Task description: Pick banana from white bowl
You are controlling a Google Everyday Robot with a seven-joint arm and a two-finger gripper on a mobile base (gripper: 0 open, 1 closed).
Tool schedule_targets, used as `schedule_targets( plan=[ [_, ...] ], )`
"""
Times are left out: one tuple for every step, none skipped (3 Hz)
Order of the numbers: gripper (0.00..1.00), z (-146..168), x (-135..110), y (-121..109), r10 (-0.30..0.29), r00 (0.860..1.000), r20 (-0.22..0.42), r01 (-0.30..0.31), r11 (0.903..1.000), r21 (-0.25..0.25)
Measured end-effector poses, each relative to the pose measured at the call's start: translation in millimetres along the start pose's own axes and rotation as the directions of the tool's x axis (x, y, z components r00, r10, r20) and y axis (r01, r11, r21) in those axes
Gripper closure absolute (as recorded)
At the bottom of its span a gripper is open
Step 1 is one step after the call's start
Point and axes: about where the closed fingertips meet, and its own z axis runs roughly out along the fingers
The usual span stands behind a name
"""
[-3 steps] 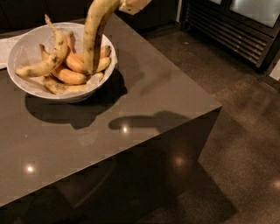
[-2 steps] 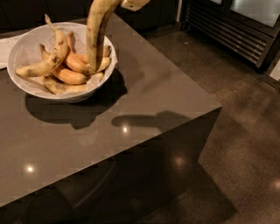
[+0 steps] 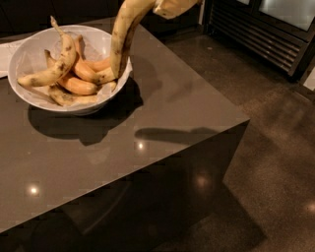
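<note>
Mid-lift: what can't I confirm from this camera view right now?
1. The pincer, at the top edge above the table's far side: cut off by the frame, so its hold on the banana is unseen.
2. The banana's lower tip: it overlaps the other bananas in the white bowl; touching or clear, cannot tell.
3. The white bowl's floor: covered by those bananas.

No readable text, label, brand or number on anything in view (white bowl, banana, tabletop all unmarked). Gripper at the top edge, against the banana's upper end.
</note>
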Motion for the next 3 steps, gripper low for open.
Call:
schedule_targets(
  plan=[
    [1.0, 9.1, 13.3, 11.4, 0.058, 0.998, 0.015, -0.058, 0.9981, -0.024],
    [1.0, 9.1, 13.3, 11.4, 0.058, 0.998, 0.015, -0.058, 0.9981, -0.024],
    [1.0, 11.8, 22.5, 20.7, 0.076, 0.997, -0.013, -0.076, 0.9969, -0.018]
  ],
)
